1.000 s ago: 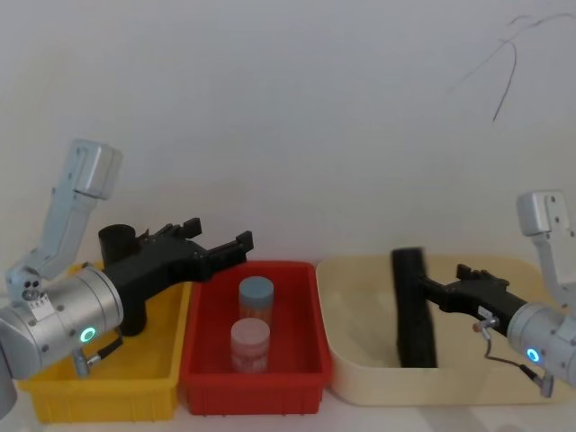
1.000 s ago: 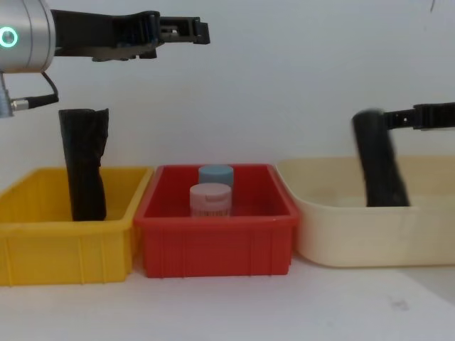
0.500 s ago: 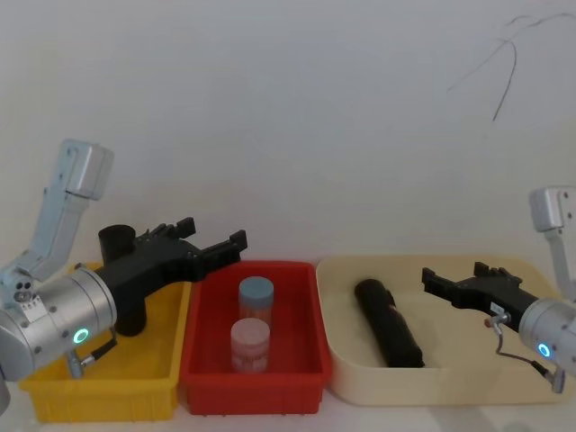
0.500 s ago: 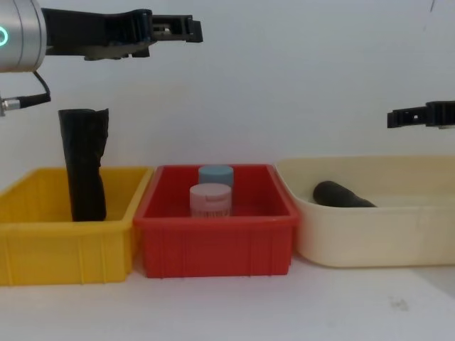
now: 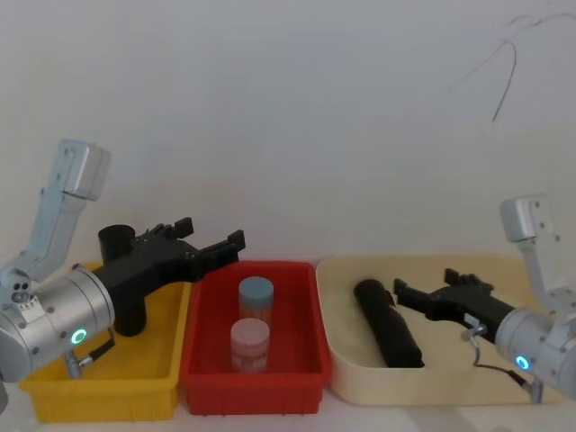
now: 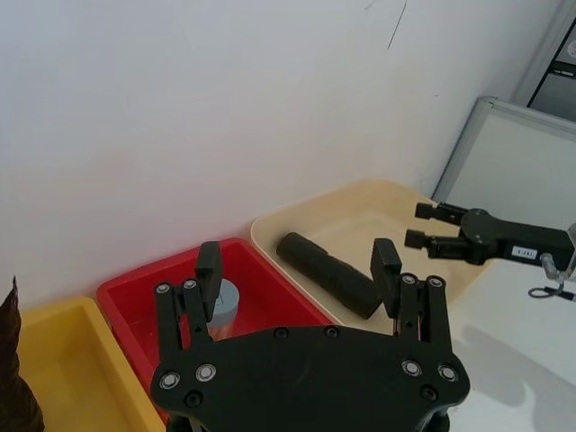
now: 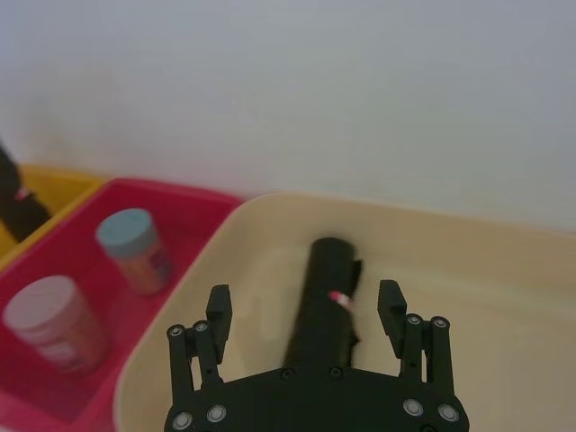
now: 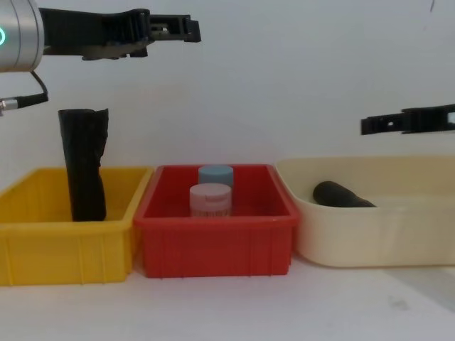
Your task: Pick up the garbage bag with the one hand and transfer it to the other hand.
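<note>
The garbage bag (image 5: 389, 324) lies on its side in the left part of the cream tub (image 5: 405, 385), at the right of the scene. It runs from the far wall toward the near one, with its near end angled slightly right. From the chest view, the tub's near wall hides most of the bag, leaving one rounded end above the rim.

The right gripper (image 5: 423, 283), on the blue-ringed wrist, hangs over the tub just right of the bag's far end and points left. Its fingers are spread with nothing between them, and the chest view places it well above the rim, clear of the bag.

The left gripper (image 5: 211, 236), on the green-ringed wrist, is held high at the left and reaches right, over the seam between the yellow bin (image 5: 99, 402) and the red bin (image 5: 252, 394). Its fingers are also apart and empty.

The red bin sits between the two grippers. It holds a blue-lidded jar (image 5: 256, 295) at the far side and a pink-lidded jar (image 5: 250, 344) nearer, both upright. A slim black roll (image 8: 84, 163) with a ragged top stands upright in the yellow bin, partly covered by the left arm in the head view. A plain white wall (image 5: 288, 126) closes the far side.
</note>
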